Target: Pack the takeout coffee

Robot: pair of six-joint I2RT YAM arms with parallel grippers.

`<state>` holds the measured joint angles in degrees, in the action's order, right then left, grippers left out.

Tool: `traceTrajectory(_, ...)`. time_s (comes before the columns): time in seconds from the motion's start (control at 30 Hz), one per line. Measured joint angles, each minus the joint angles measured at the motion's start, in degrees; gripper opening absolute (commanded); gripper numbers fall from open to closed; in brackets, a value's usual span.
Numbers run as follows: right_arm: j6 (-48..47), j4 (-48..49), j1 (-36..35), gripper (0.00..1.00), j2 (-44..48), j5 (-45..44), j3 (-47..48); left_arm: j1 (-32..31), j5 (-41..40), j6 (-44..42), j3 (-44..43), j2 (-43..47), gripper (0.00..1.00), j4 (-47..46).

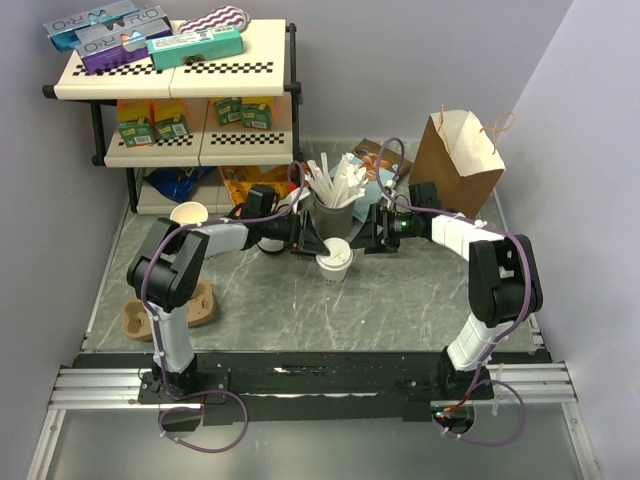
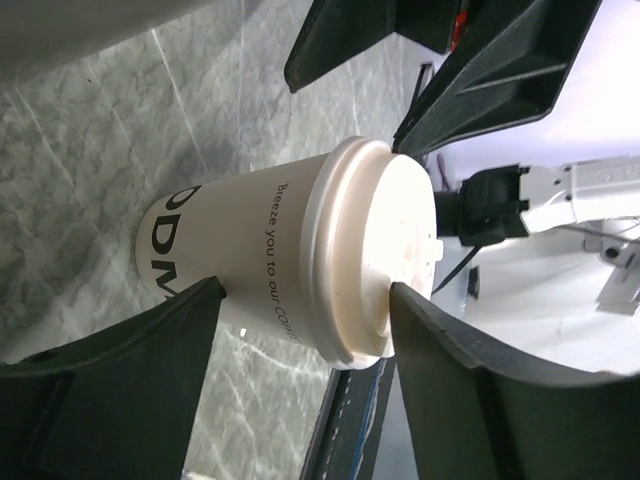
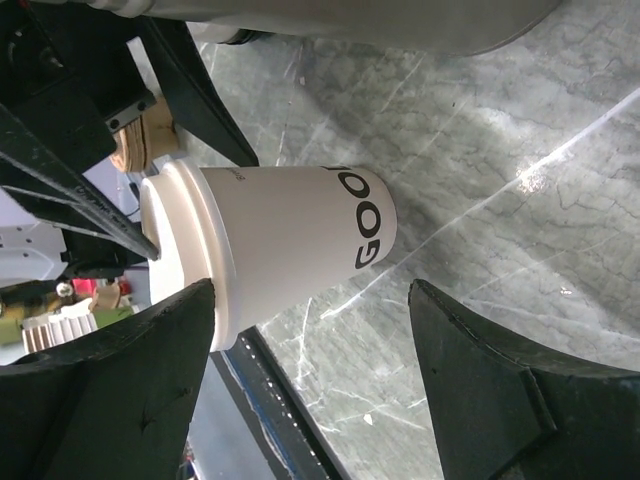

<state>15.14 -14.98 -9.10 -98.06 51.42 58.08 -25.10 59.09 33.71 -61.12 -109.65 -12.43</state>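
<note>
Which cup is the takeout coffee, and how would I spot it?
Start at the grey marble table and find the holder of white straws at its middle. Just in front stands the takeout coffee, the only cup wearing a white lid.

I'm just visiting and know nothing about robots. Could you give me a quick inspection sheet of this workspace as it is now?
Surface: grey marbled table.
Job's things: takeout coffee upright, lid on, standing between the two grippers.
Clutter: straw holder, paper bag, brown cup carrier.
Grippers: left gripper and right gripper both open, nothing held.
Cables: purple cables looped at the near edge.
Surroundings: shelf stocked with boxes; plain wall.
</note>
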Motion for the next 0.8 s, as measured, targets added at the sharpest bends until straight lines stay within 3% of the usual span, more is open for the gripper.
traceTrajectory(0.43,-2.4,1.3,0.0,0.89,5.0,-2.3,-1.2,0.0,-1.2,-17.2,-8.1,6.7,0.79,20.2)
traceTrajectory(0.67,-4.4,0.4,0.0,0.90,9.4,-2.6,-1.2,-0.7,-7.4,-31.8,-10.8,9.8,0.82,32.4)
traceTrajectory(0.7,-5.1,0.0,0.0,0.91,10.4,-2.8,-1.2,-1.4,-9.2,-33.9,-11.1,10.4,0.99,33.9)
traceTrajectory(0.8,-7.4,-1.3,0.0,0.91,14.1,-3.5,-1.2,-4.0,-13.9,-39.3,-12.2,11.8,0.99,37.0)
